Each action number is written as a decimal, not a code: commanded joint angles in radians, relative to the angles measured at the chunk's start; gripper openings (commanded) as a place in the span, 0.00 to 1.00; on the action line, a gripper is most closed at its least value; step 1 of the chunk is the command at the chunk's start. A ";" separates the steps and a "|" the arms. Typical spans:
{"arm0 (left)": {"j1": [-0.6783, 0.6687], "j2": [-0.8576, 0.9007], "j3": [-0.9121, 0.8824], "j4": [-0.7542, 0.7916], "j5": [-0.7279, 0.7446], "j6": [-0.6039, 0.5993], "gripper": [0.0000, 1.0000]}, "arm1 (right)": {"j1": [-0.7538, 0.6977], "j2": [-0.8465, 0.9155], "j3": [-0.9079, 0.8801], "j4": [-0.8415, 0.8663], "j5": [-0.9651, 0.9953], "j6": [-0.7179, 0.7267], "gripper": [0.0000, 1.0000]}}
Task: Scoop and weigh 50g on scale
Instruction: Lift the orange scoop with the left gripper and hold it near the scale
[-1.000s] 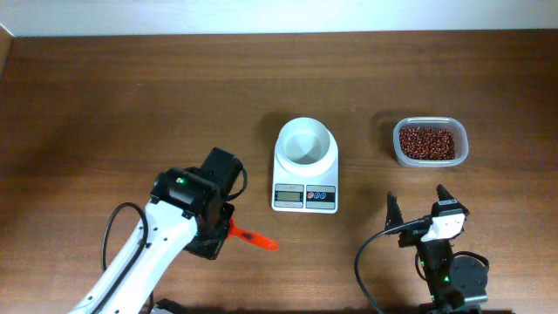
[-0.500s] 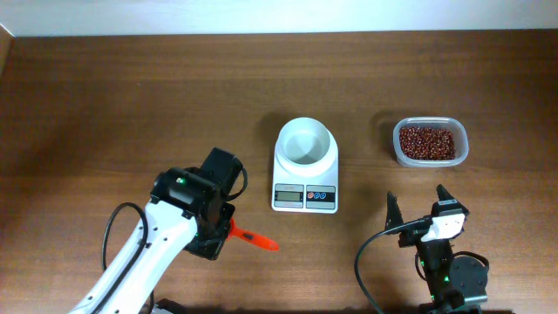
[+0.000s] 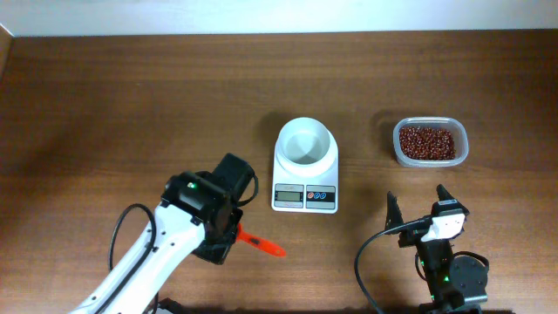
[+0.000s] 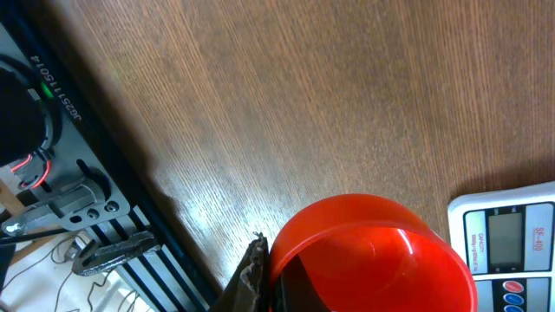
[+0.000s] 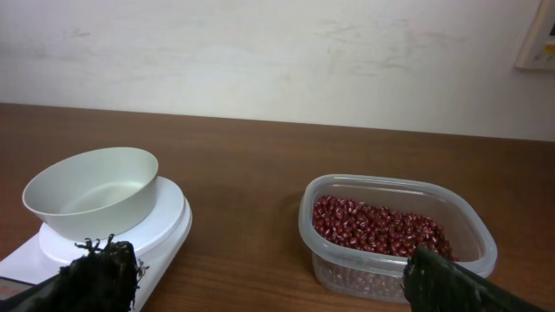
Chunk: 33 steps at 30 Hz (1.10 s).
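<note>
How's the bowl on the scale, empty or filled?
Empty. The bowl on the scale shows only bare white inside; the beans sit in the tub.

The white scale (image 3: 305,185) sits upright mid-desk (image 3: 131,105), its round bowl (image 3: 305,142) empty. Well apart to its right, the red-brown beans (image 3: 426,142) lie heaped in a clear tub (image 3: 463,153).
</note>
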<state>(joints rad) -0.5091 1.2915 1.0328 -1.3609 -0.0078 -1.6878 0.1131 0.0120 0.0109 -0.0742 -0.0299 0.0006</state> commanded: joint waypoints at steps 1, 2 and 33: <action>-0.034 0.006 -0.037 0.030 -0.025 -0.059 0.00 | 0.006 -0.008 -0.005 -0.004 -0.010 0.007 0.99; -0.044 0.008 -0.051 0.053 -0.025 -0.058 0.00 | 0.006 -0.007 -0.005 -0.004 -0.010 0.007 0.99; 0.019 0.022 -0.071 0.004 -0.127 -0.072 0.00 | 0.006 -0.007 -0.005 -0.004 -0.010 0.007 0.99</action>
<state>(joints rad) -0.5301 1.3056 0.9379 -1.3102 -0.0711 -1.7485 0.1131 0.0120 0.0109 -0.0742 -0.0303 0.0013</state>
